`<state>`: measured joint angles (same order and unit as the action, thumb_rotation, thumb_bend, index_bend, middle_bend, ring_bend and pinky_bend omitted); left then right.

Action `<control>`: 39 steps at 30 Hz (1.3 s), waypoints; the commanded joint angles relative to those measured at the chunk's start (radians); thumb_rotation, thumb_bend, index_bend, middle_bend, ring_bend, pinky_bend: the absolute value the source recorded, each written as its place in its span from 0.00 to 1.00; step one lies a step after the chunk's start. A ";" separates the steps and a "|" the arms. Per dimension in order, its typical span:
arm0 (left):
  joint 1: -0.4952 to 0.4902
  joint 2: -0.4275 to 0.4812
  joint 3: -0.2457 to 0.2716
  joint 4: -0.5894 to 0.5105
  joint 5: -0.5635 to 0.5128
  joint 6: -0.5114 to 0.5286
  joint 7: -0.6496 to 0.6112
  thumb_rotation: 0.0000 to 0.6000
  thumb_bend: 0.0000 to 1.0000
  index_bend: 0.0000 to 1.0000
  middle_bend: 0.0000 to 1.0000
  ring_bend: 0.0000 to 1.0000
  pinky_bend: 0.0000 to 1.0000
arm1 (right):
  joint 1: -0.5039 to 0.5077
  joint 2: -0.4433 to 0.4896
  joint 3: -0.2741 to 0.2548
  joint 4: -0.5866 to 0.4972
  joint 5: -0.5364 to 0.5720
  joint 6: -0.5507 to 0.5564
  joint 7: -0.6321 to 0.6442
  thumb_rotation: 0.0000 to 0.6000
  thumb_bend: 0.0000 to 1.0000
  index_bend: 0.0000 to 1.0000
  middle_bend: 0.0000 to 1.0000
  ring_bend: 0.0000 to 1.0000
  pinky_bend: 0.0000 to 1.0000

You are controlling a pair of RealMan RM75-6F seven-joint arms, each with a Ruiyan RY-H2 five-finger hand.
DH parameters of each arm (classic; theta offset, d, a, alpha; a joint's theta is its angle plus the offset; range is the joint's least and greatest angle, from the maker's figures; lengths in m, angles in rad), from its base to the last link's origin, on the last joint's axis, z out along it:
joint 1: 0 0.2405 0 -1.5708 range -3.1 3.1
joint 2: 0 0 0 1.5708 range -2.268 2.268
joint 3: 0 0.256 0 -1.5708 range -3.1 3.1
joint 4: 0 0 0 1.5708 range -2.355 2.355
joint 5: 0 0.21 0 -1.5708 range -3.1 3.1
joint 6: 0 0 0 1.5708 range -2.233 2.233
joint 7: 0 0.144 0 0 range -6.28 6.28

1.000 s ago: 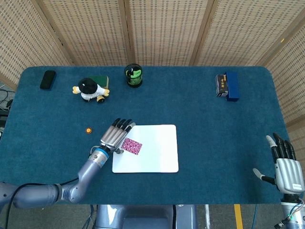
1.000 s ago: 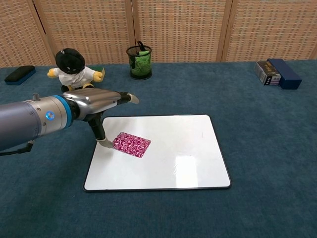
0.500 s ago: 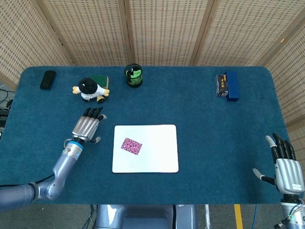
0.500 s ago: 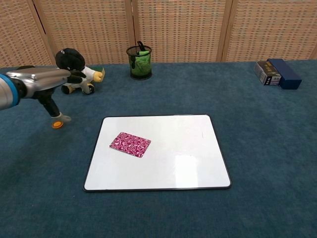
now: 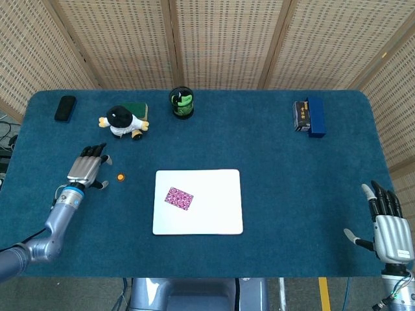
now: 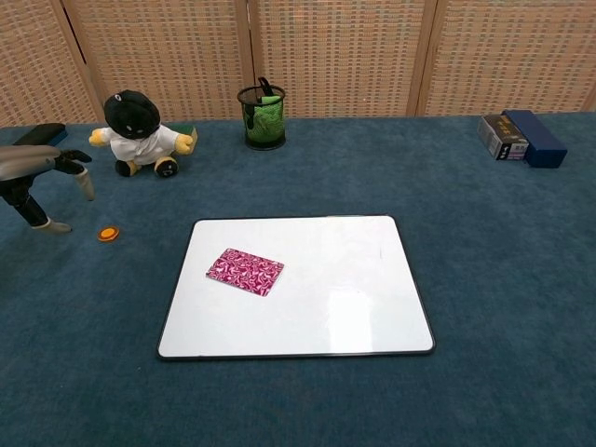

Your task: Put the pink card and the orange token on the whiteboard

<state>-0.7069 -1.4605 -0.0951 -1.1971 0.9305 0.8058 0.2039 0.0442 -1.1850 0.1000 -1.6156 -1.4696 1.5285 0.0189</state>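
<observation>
Working the token step: pink card (image 5: 178, 198) is already lying on the whiteboard (image 5: 214, 217), orange token (image 5: 120, 176) is sitting on the surface just right of the left hand (image 5: 85, 171). That hand is hanging empty, fingers spread. Next it is needing a close pinch. Chest view is cropping it. Right hand (image 5: 390, 228) is idling open, far off.
</observation>
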 commanded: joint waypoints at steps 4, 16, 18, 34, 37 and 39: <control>0.014 -0.035 0.001 0.072 0.068 -0.026 -0.075 1.00 0.28 0.35 0.00 0.00 0.00 | 0.000 0.000 0.000 0.001 0.000 0.000 0.001 1.00 0.00 0.00 0.00 0.00 0.00; 0.006 -0.080 -0.011 0.106 0.093 -0.050 -0.081 1.00 0.28 0.35 0.00 0.00 0.00 | 0.001 0.002 0.000 -0.002 0.003 -0.004 0.003 1.00 0.00 0.00 0.00 0.00 0.00; 0.004 -0.085 -0.014 0.108 0.090 -0.053 -0.081 1.00 0.28 0.35 0.00 0.00 0.00 | 0.001 0.003 0.000 -0.002 0.004 -0.005 0.003 1.00 0.00 0.00 0.00 0.00 0.00; -0.005 -0.130 -0.037 0.141 0.052 -0.064 -0.030 1.00 0.30 0.37 0.00 0.00 0.00 | 0.000 0.004 -0.001 -0.002 0.003 -0.005 0.008 1.00 0.00 0.00 0.00 0.00 0.00; -0.006 -0.135 -0.038 0.142 0.048 -0.064 -0.022 1.00 0.30 0.38 0.00 0.00 0.00 | 0.000 0.004 -0.001 -0.002 0.003 -0.006 0.009 1.00 0.00 0.00 0.00 0.00 0.00; -0.006 -0.138 -0.039 0.142 0.047 -0.064 -0.018 1.00 0.31 0.39 0.00 0.00 0.00 | 0.000 0.005 -0.001 -0.003 0.003 -0.006 0.010 1.00 0.00 0.00 0.00 0.00 0.00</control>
<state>-0.7126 -1.5977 -0.1337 -1.0551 0.9780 0.7417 0.1851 0.0446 -1.1803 0.0989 -1.6182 -1.4667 1.5225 0.0292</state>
